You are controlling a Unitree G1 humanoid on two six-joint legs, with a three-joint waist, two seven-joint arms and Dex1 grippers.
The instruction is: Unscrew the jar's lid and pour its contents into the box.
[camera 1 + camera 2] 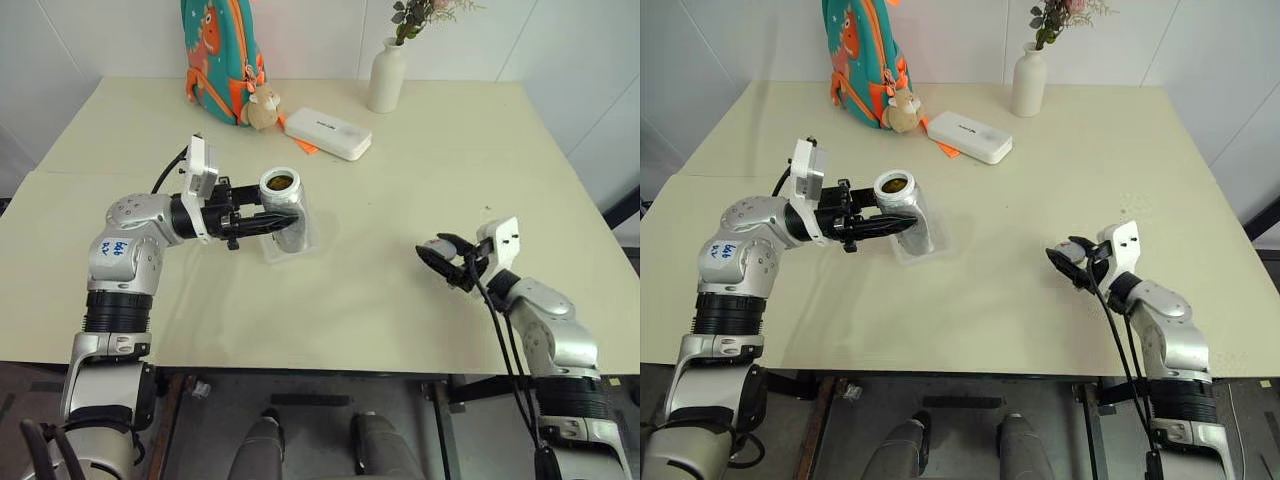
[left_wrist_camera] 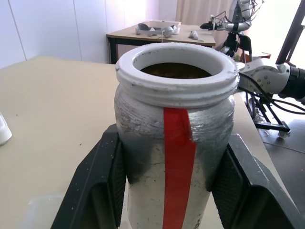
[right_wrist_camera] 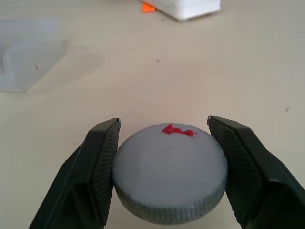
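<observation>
silvery-grey and opaque, with a red strip running down its side, your small cylindrical jar [image 1: 283, 207] sat clamped between the two black fingers of the left gripper [image 1: 262, 222], lifted just above the shallow clear plastic box [image 1: 290, 238] with rounded corners on the cream table [image 1: 400, 200]. in the head views you saw its long axis near upright, leaning a little, with the open white-rimmed mouth pointing up and towards the camera. the left gripper itself lay about level and reached in from the robot's left, closed on the jar's lower half.

the left wrist view gave you what the head views only hinted at: the threaded white rim, the red strip down the middle of the wall, and the dark brown contents [image 2: 175, 70] low inside the mouth. individual pieces could not be made out.

the round flat grey lid [image 3: 169, 171] with a small red mark at its edge lay flat between the fingers of the right gripper [image 3: 163, 177], well apart from the jar, low over the table's right part. the right wrist view showed you both fingers reaching the knurled edge, one on either side. in the head views the lid was only a small grey shape.
</observation>
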